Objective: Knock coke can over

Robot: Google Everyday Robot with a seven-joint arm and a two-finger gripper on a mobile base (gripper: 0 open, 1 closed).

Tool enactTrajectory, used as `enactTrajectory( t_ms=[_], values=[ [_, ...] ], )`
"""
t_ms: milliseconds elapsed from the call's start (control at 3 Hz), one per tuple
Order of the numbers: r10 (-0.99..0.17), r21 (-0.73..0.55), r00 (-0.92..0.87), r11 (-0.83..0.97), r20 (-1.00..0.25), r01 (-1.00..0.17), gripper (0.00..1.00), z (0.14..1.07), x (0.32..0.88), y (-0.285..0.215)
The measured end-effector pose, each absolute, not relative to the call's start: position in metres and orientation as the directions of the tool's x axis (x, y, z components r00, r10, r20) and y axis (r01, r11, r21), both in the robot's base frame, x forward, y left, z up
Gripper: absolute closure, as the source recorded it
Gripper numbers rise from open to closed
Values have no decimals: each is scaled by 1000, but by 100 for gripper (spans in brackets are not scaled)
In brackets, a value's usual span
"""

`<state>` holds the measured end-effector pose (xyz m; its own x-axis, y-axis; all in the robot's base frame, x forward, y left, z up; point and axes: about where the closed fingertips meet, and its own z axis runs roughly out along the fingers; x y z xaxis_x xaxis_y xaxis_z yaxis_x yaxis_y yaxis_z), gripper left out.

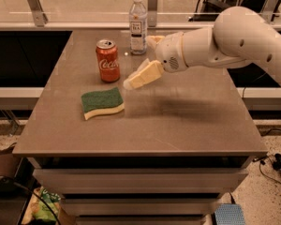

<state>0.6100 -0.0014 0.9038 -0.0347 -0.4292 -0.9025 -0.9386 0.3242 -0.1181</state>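
The red coke can stands upright on the grey table, left of centre towards the back. My gripper hovers above the table just right of the can, its cream fingers pointing left and down towards the can's base. A small gap separates the tips from the can. The white arm reaches in from the right.
A clear water bottle with a white cap stands upright behind and right of the can. A green and yellow sponge lies in front of the can. A glass railing runs behind the table.
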Motion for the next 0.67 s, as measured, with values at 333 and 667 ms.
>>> enactTrajectory(
  t_ms=[333, 667],
  values=[
    [-391, -107, -24, 310, -920, -945, 0, 898, 609, 16],
    [-365, -108, -8, 297, -931, -949, 0, 900, 615, 30]
  ],
)
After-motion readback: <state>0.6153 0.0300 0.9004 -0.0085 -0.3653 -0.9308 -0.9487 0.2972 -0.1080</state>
